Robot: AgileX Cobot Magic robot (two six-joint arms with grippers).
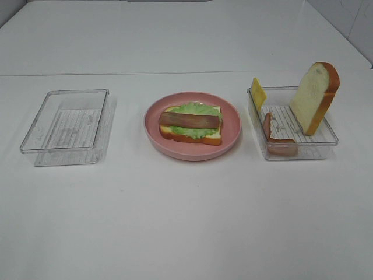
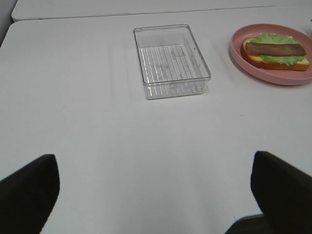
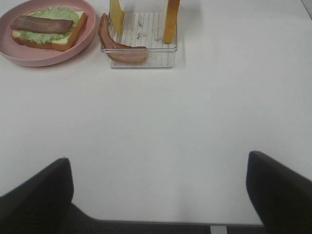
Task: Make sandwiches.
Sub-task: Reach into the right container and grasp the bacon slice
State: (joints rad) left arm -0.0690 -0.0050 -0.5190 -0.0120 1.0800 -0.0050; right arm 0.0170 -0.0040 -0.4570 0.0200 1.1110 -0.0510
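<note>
On the pink plate (image 1: 192, 153) at mid-table: the sandwich in progress, one bread slice (image 1: 213, 138) under a lettuce leaf (image 1: 195, 108) and a meat strip (image 1: 190, 121).

In the right tray (image 1: 317, 149): cheese square (image 1: 258, 92) propped upright at the far-left corner, second bread slice (image 1: 315, 96) leaning on edge toward the right wall, second meat strip (image 1: 282, 147) lying bent in the near-left corner. Off to the left, another clear tray (image 1: 64, 125).

Spread wide and grasping nothing, over bare table well apart from the food: left gripper (image 2: 156, 195) and right gripper (image 3: 157, 195).

Probable trouble from here:
- Knocking the thin cheese flat against the tray wall on the reach in, leaving no edge to pinch.
- Toppling the leaning bread.
- Dragging the light tray along with a lift.
- Flicking the bent strip over the rim onto the table.
- At the plate, shoving strip or leaf sideways with a careless set-down, or landing the cheese askew and so tilting the top slice.
</note>
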